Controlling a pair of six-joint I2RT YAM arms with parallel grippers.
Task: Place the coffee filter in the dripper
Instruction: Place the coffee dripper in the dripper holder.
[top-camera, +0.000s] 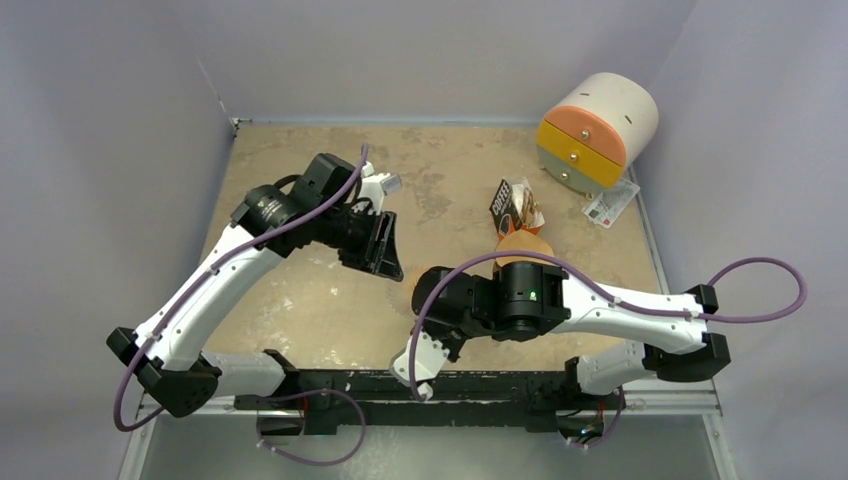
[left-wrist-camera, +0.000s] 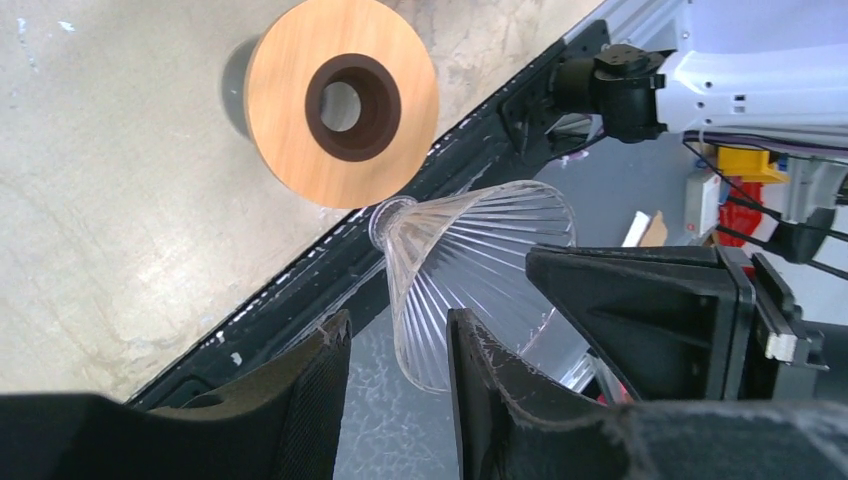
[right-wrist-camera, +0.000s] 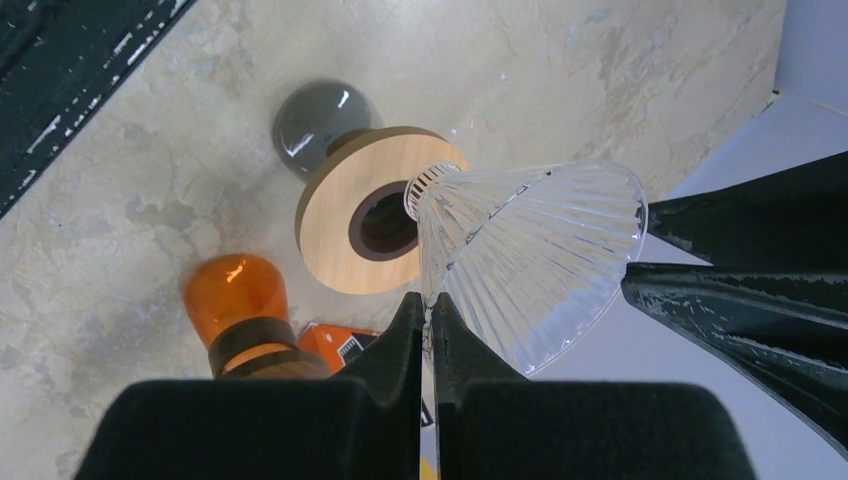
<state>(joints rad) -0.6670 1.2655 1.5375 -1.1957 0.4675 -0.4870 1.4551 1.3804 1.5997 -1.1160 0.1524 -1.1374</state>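
Observation:
My right gripper (right-wrist-camera: 428, 300) is shut on the rim of the coffee filter, a clear ribbed cone held in the air. The cone's narrow neck points at a wooden ring stand (right-wrist-camera: 370, 225) on the table. My left gripper (left-wrist-camera: 398, 320) is open, its jaws straddling the opposite rim of the coffee filter. That rim lies close to the right finger (left-wrist-camera: 480, 370) and apart from the left one. In the top view the left gripper (top-camera: 385, 252) meets the right gripper (top-camera: 418, 288) near the table's middle.
An orange glass carafe (top-camera: 522, 245) and a small pack printed COFFEE (top-camera: 512, 203) stand behind the right arm. A white drum with orange and yellow drawers (top-camera: 595, 125) sits at the back right, with a card (top-camera: 610, 205) beside it. The wooden ring (left-wrist-camera: 340, 100) rests on a grey base.

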